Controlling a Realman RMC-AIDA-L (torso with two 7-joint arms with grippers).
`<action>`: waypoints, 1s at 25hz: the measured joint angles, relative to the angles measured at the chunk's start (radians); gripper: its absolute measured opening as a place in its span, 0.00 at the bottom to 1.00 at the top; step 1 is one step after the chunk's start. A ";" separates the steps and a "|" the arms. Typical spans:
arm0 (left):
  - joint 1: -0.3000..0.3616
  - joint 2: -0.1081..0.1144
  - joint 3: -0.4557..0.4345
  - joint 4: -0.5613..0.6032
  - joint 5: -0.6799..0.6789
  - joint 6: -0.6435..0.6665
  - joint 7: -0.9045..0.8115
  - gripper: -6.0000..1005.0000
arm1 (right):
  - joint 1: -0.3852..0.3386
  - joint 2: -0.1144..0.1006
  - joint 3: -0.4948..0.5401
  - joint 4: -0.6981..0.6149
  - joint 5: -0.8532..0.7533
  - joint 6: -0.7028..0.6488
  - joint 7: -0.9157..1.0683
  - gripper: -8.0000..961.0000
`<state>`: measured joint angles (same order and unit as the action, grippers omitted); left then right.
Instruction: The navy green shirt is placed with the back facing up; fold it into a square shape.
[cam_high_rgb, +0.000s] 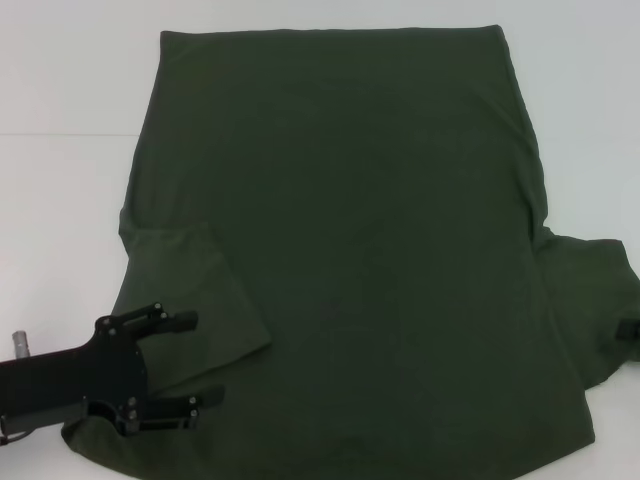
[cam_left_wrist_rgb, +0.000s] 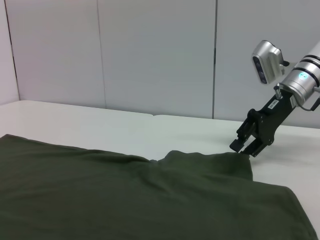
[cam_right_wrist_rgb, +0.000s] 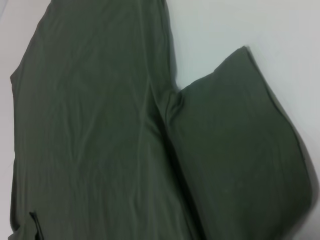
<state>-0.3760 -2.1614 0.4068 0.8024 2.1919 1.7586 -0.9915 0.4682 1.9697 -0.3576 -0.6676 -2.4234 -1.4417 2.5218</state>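
Our left gripper (cam_high_rgb: 190, 362) hovers with its jaws apart over the near left part of the navy green shirt (cam_high_rgb: 350, 250), straddling the left sleeve (cam_high_rgb: 195, 290), which already lies folded inward on the body; nothing sits between the jaws, so we judge this sleeve's fold done. Our right gripper (cam_left_wrist_rgb: 246, 146) is low at the edge of the right sleeve (cam_high_rgb: 595, 300), its tips down at the cloth where the fabric rises a little, as the left wrist view shows; whether its jaws are clamped on the sleeve or merely touching it we cannot tell, and the head view catches only a dark sliver of it at the frame's right edge. The right sleeve is spread outward on the white counter (cam_high_rgb: 60, 200), clear of the body. The shirt itself lies flat with its plain back up, hem toward the far side and shoulders toward us, covering most of the counter's middle. We place the right gripper there because, in our judgement, that sleeve must be carried inward next to match the left one, leaving straight sides before the body is folded into a square.
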 joint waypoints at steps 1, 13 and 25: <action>0.000 0.000 0.000 0.002 0.000 0.000 -0.001 0.88 | 0.001 -0.002 -0.002 0.002 -0.001 0.001 0.002 0.63; 0.000 0.000 0.000 0.008 0.000 0.001 -0.004 0.88 | 0.003 -0.003 -0.003 0.004 -0.002 -0.001 0.001 0.17; 0.004 0.000 -0.005 0.005 -0.012 0.001 -0.003 0.88 | -0.010 -0.002 0.006 -0.005 0.020 -0.014 -0.032 0.04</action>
<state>-0.3723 -2.1613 0.4019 0.8075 2.1804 1.7595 -0.9946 0.4583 1.9674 -0.3511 -0.6728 -2.4032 -1.4560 2.4897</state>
